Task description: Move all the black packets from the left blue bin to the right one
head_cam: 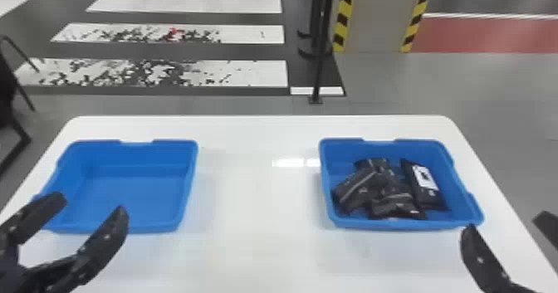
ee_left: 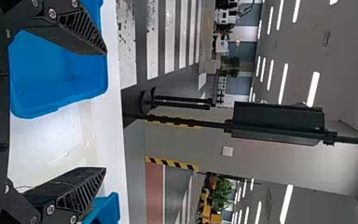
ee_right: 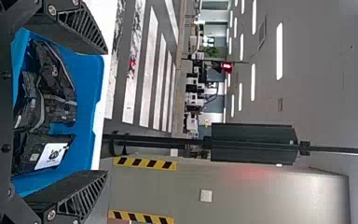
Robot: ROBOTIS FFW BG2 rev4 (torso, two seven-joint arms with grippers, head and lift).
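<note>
Several black packets (head_cam: pixel 386 186) lie heaped in the right blue bin (head_cam: pixel 407 223), none seen in the left blue bin (head_cam: pixel 137 188); left hand (head_cam: pixel 90 204) and right hand (head_cam: pixel 506 225) both spread, unloaded; transfer judged complete, next move needing only a clear withdrawal.

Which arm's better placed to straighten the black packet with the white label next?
Right, I'd judge. The right gripper is open close to the near corner of the right bin, and the labelled packet lies on that bin's right side. The left gripper is over by the left bin.
</note>
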